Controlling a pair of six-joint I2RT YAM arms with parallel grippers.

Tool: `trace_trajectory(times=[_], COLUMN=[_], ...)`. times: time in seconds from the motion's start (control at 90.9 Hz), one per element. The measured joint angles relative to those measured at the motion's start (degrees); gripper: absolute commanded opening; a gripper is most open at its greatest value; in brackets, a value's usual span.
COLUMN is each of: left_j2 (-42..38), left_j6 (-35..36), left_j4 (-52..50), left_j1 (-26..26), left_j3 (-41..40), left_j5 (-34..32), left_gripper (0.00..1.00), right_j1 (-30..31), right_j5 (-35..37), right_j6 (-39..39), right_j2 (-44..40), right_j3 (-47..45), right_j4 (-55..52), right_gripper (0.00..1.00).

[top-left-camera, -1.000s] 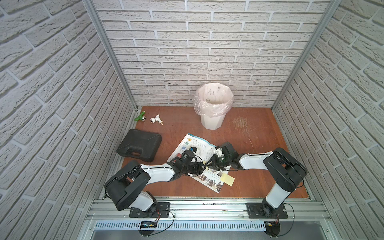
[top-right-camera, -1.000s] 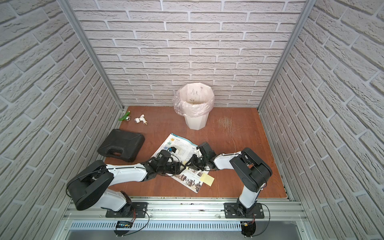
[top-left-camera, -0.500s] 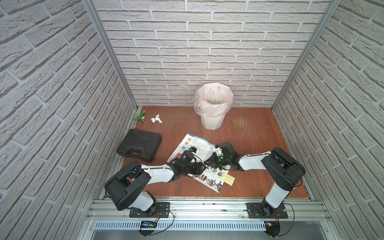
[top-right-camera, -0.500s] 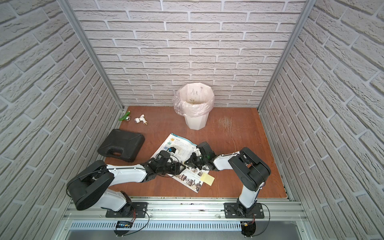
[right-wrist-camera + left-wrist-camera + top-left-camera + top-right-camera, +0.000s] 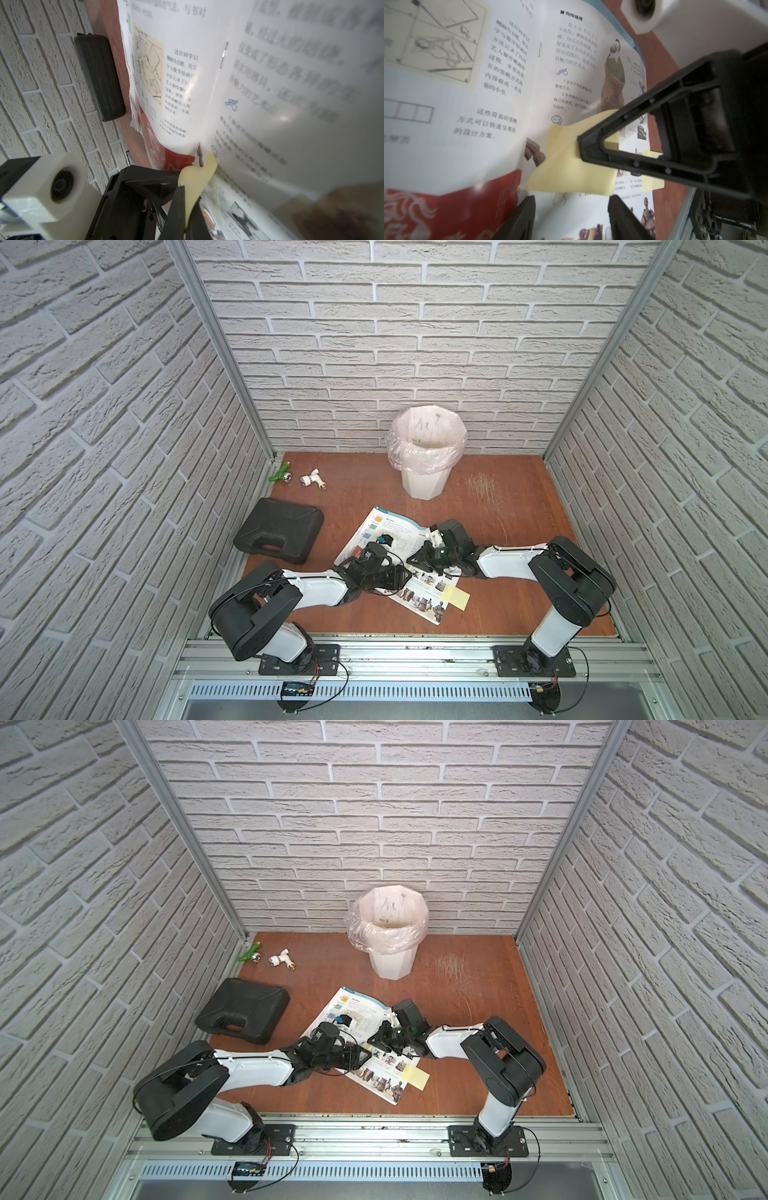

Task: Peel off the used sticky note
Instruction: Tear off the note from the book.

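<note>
- Where the left arm [image 5: 316,593] and right arm [image 5: 503,568] meet over the one open book [image 5: 395,526], two yellow notes show. The note [image 5: 564,172] sits on a page just beside the fold, and a second note [image 5: 456,597] hangs over the book's near edge.
- The right fingers [image 5: 625,115] are clenched on the note's free end, which curls up off the page, while its other end meets the paper.
- The left fingers [image 5: 521,222] stand apart just beside the note, grasping nothing; whether they press the page I cannot tell.
- One lined bin [image 5: 424,485], one black case [image 5: 278,535], one green fitting [image 5: 280,475] and one white fitting [image 5: 312,480] lie well apart from the book.
- In both top views the arms hide the note almost wholly. In the wrist views the print nearest the lens is blurred, and the left fingers are cut off at the frame's edge.
- The tabletop [image 5: 519,605] is red-brown wood, scratched beside the bin, and white brick-patterned walls [image 5: 415,344] close three sides.
</note>
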Motion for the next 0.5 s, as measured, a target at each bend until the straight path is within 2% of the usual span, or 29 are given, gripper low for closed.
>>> trace_trajectory(times=[0.264, 0.495], left_j2=[0.0, -0.1], left_j6=[0.0, -0.2], left_j4=[0.2, 0.3], left_j1=[0.0, 0.0], left_j3=[-0.1, -0.1], left_j5=[0.0, 0.0], left_gripper=[0.5, 0.55], right_j1=[-1.0, -2.1], right_j5=[2.0, 4.5], right_j6=[-3.7, -10.8], right_j2=[-4.1, -8.9], right_j3=[3.2, 9.6], right_j4=[-4.5, -15.6], right_gripper=[0.03, 0.03])
